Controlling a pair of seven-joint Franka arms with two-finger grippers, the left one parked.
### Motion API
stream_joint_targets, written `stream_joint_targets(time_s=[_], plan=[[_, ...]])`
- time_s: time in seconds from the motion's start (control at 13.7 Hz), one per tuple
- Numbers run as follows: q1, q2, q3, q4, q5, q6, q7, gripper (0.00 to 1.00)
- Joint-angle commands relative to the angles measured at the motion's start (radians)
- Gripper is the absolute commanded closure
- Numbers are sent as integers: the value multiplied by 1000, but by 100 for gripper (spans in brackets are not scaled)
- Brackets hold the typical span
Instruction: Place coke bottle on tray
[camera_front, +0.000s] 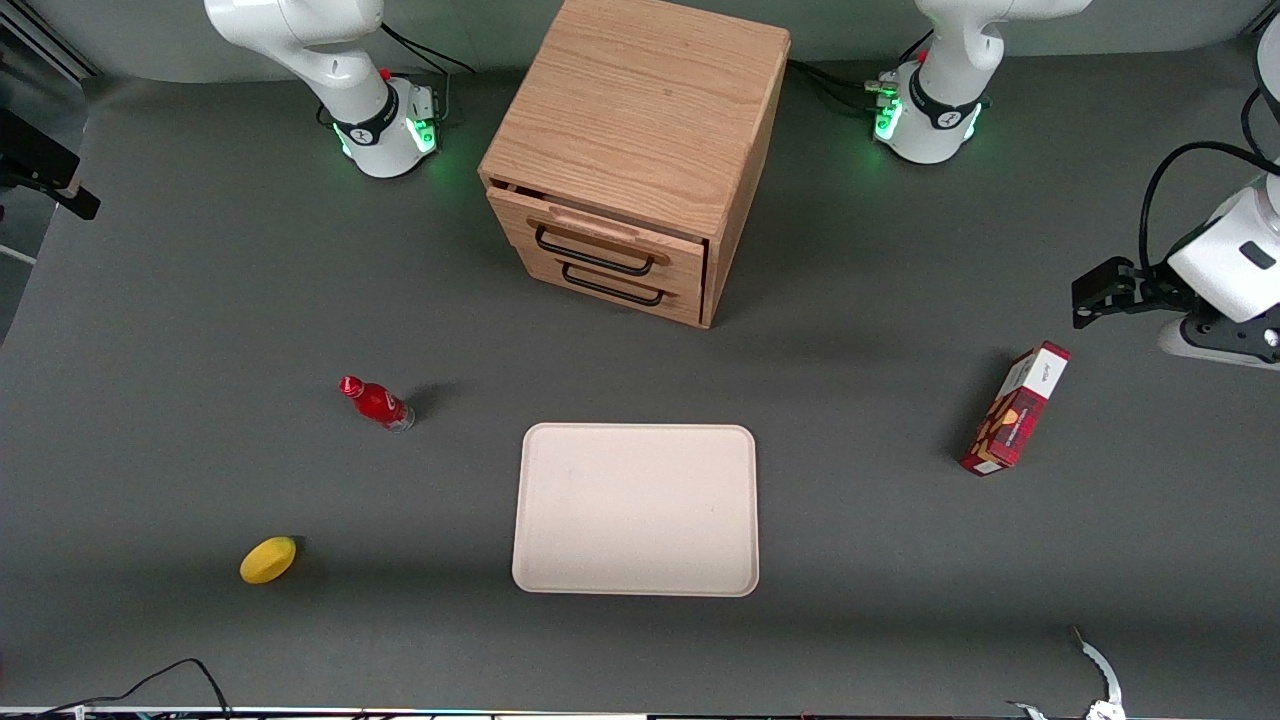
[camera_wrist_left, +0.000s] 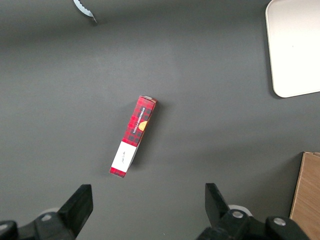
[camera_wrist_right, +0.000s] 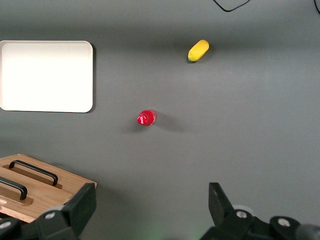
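The coke bottle (camera_front: 377, 404) is a tiny red bottle standing on the grey table beside the tray (camera_front: 636, 510), toward the working arm's end. The tray is a flat pinkish-cream rectangle with nothing on it. From the right wrist view I look down on the bottle's red cap (camera_wrist_right: 146, 118) and the tray (camera_wrist_right: 46, 76). My gripper (camera_wrist_right: 151, 205) hangs high above the table, open, with nothing between its fingers (camera_wrist_right: 85, 205), well apart from the bottle. The gripper itself is at the left edge of the front view.
A wooden two-drawer cabinet (camera_front: 640, 160) stands farther from the front camera than the tray. A yellow fruit (camera_front: 268, 559) lies nearer the camera than the bottle. A red and white carton (camera_front: 1015, 408) lies toward the parked arm's end.
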Motion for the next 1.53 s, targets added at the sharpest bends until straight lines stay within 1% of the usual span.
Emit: stream_joint_targets(time_s=[0.0, 0.22, 1.46], plan=[[-10, 5, -1, 25, -4, -23, -2, 0], [-29, 5, 1, 25, -4, -26, -6, 0], [-15, 13, 16, 11, -5, -46, -5, 0]])
